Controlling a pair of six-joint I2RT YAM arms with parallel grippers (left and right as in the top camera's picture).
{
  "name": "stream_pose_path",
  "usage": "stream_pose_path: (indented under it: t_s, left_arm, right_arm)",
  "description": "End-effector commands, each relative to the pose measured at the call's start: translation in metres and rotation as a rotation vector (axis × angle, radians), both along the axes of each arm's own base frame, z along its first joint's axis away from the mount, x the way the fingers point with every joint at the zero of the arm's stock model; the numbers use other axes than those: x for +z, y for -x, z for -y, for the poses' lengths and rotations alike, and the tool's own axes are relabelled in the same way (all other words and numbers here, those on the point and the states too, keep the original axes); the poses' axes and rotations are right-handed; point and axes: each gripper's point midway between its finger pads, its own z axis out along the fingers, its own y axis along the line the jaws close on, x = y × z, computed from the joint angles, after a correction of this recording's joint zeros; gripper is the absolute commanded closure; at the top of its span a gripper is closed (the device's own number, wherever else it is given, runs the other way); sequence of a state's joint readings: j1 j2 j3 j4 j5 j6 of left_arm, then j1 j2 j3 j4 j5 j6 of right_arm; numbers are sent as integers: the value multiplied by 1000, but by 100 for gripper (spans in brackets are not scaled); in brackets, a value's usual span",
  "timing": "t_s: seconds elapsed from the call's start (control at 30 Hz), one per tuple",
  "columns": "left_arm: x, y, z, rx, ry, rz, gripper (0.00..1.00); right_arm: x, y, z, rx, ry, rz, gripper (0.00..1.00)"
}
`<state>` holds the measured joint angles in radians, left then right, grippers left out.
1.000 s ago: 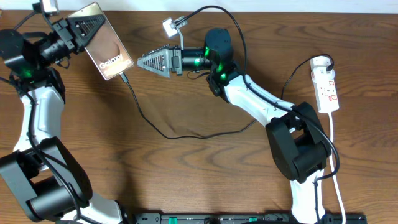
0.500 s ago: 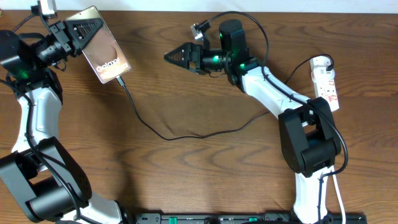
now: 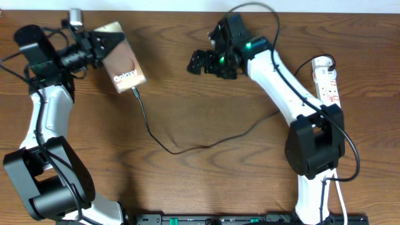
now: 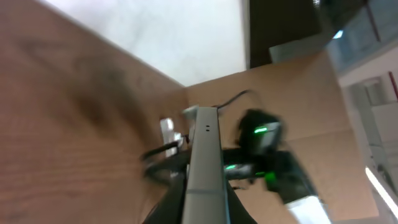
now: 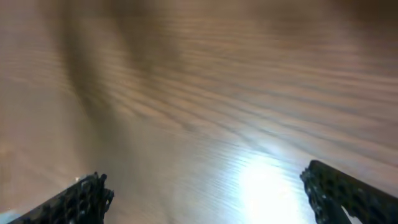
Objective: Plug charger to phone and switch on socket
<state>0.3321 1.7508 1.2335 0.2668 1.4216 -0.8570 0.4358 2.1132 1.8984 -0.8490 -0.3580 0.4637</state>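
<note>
**Phone gripped at left, charger cable across the table, power strip at right**

At far left, the left gripper (image 3: 100, 45) is clamped on the upper end of the phone (image 3: 127, 67). The phone is a brownish Galaxy handset, tilted above the wooden table (image 3: 206, 187), and the left wrist view shows it edge-on. The charger (image 3: 178, 150), a thin black cable, meets the phone's lower edge and loops across the wood toward the right arm. Near top centre, the right gripper (image 3: 203, 62) hangs with jaws spread wide, holding nothing. At the far right edge lies the white socket (image 3: 327, 81), well apart from both grippers.
</note>
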Motion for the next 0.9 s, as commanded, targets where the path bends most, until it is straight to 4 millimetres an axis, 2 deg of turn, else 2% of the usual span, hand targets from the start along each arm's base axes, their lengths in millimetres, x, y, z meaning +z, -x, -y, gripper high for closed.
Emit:
stream_pose_path:
  t_s: [0.0, 0.17, 0.23, 0.27, 0.37, 0.73, 0.87]
  left_arm:
    - [-16, -3, 8, -4, -93, 78, 93]
    - [-65, -6, 17, 33, -173, -60, 93]
    - [-89, -5, 20, 55, -234, -132, 93]
    - [-110, -3, 21, 71, -296, -191, 93]
    - [-142, 2, 26, 71, -382, -278, 93]
    - [-232, 17, 51, -18, -433, -494, 93]
    - [-252, 21, 52, -30, -428, -542, 93]
  right_arm:
    - [39, -17, 28, -65, 140, 139, 1]
    - [54, -14, 34, -80, 167, 138, 1]
    - [57, -14, 34, -80, 165, 141, 1]
    - [58, -14, 34, -79, 165, 142, 1]
    - [57, -13, 34, -78, 166, 140, 1]
    - [57, -9, 26, -62, 165, 141, 1]
    - [57, -8, 27, -62, 166, 138, 1]
